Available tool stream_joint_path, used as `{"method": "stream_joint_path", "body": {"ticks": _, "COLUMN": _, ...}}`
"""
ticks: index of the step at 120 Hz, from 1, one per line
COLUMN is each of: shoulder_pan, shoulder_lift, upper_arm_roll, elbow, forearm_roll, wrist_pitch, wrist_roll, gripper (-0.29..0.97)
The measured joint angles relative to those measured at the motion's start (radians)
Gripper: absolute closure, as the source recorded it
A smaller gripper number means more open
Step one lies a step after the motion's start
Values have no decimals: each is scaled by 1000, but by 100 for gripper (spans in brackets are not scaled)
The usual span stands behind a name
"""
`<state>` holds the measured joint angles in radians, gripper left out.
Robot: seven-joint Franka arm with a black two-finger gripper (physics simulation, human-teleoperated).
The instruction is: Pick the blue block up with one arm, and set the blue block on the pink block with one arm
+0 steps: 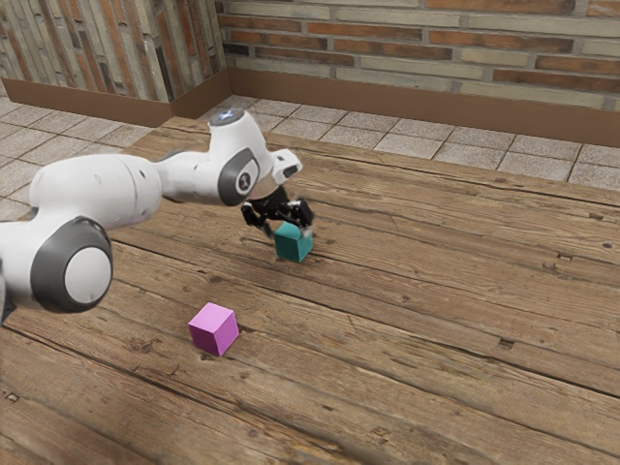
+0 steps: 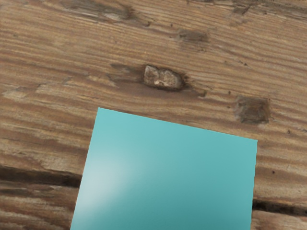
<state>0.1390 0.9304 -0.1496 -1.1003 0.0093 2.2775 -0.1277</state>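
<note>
The blue block, teal in colour, rests on the wooden table near its middle. My gripper hangs just above the block's top, and its black fingers stand spread wider than the block, open and not clamping it. Directly under my hand the blue block shows large, with its top face slightly turned against the wood grain. The pink block sits alone on the table, nearer the front edge and toward the exterior view's left of the blue block.
The plank table has knots and dark seams. Beyond the table's far edge lie a tiled floor and brick walls. My white arm comes in from the exterior view's left.
</note>
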Motion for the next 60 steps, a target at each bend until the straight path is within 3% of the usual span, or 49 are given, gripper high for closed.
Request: {"method": "stream_joint_path", "body": {"ticks": 60, "shoulder_pan": -1, "shoulder_lift": 64, "upper_arm_roll": -5, "elbow": 44, "forearm_roll": 18, "wrist_pitch": 80, "wrist_roll": 206, "gripper": 0}}
